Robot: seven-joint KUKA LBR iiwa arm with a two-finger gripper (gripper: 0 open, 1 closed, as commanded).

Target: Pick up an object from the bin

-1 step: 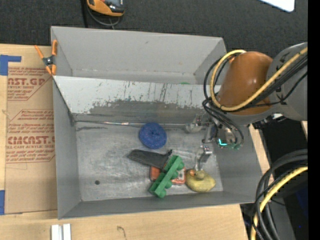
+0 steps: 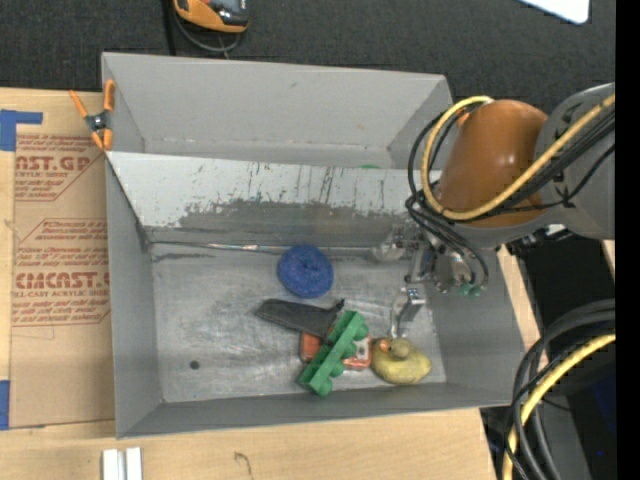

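Yellow rubber duck (image 2: 402, 362) lies by near wall of bin (image 2: 135, 308), green block (image 2: 333, 353) just beside duck. Claw (image 2: 408, 310) hangs just above duck; released or clenched, we cannot tell. We judge duck light, soft, slippery: grip across body.

A blue ball (image 2: 305, 270) is sitting alone. Just below it a black piece (image 2: 295, 315) is lying, and farther below, a green block (image 2: 333, 353).

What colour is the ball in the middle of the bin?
The ball is blue, seen in the camera view.
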